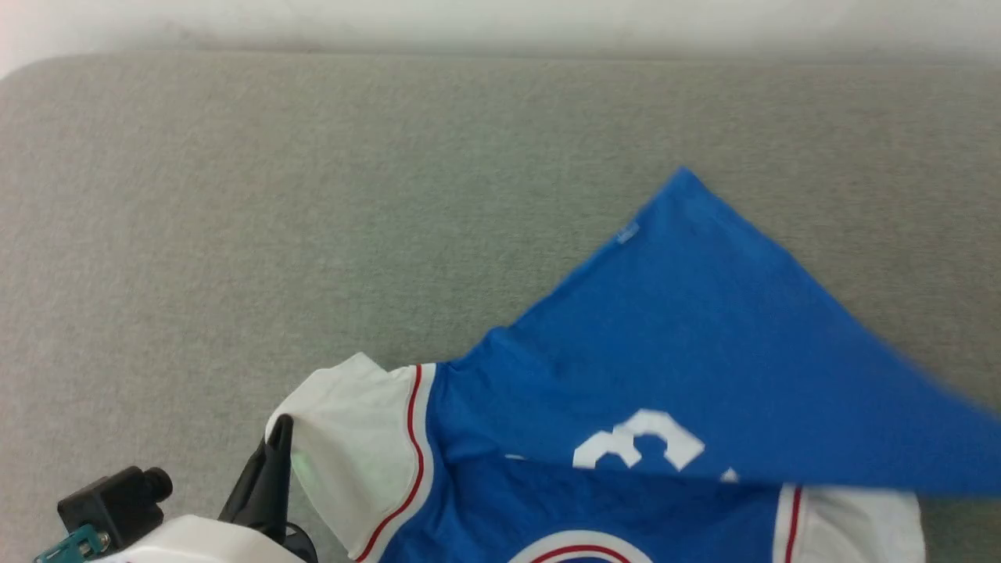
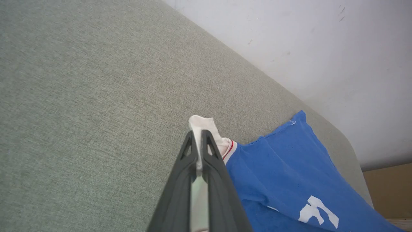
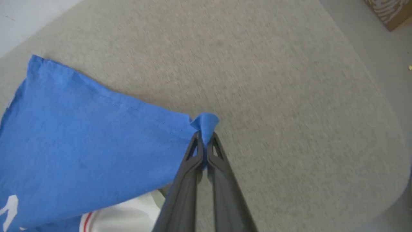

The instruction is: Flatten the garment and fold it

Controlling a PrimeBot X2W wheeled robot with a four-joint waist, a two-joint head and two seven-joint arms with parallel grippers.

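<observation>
- Blue garment (image 1: 688,328) lies part-folded on grey cushion (image 1: 235,195)
- Your left gripper (image 2: 200,141) pinches its white sleeve (image 1: 352,438), your right gripper (image 3: 204,138) a blue hem corner (image 3: 206,120)
- Folding seems under way; next, lay that corner down smooth

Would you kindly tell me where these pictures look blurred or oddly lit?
Head view: the shirt smears into blur along its lower right edge, and a faint green glow tints the white sleeve beside the left gripper. Left wrist view: sharp and evenly lit, the weave of the table crisp. Right wrist view: soft throughout, the table streaked beyond the right gripper.
</observation>
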